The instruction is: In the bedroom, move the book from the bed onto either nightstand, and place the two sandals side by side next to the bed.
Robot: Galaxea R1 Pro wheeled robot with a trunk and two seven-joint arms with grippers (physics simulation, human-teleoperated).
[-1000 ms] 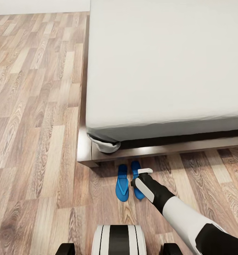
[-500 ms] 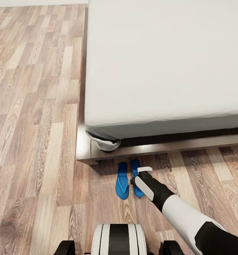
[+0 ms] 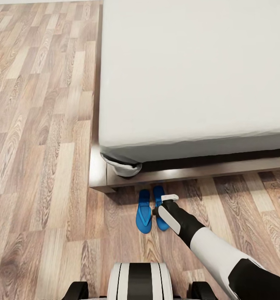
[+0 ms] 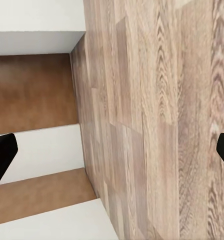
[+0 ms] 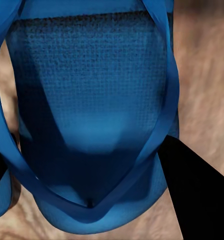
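Observation:
Two bright blue sandals lie side by side on the wood floor just in front of the bed's corner: the left sandal [image 3: 143,211] and the right sandal [image 3: 160,199]. My right arm reaches down over the right sandal, and its wrist covers my right gripper [image 3: 158,211]. Up close, this sandal [image 5: 92,110] with its straps lies between the dark fingers [image 5: 197,200] of my right gripper [image 5: 92,185], which press in on its sides. The bed [image 3: 190,75] has a plain grey mattress on a dark wooden frame [image 3: 177,175]. My left gripper [image 4: 112,155] is open over bare floor. The book and nightstand are out of view.
Wood-plank floor [image 3: 40,146] stretches to the left of the bed and in front of it. A bunched corner of white sheet [image 3: 121,168] hangs at the frame's corner. My base [image 3: 139,281] is just behind the sandals. White and brown surfaces [image 4: 37,130] border the floor.
The whole view has shifted slightly as the camera moved. My right arm stays over the right sandal, and both sandals lie as before.

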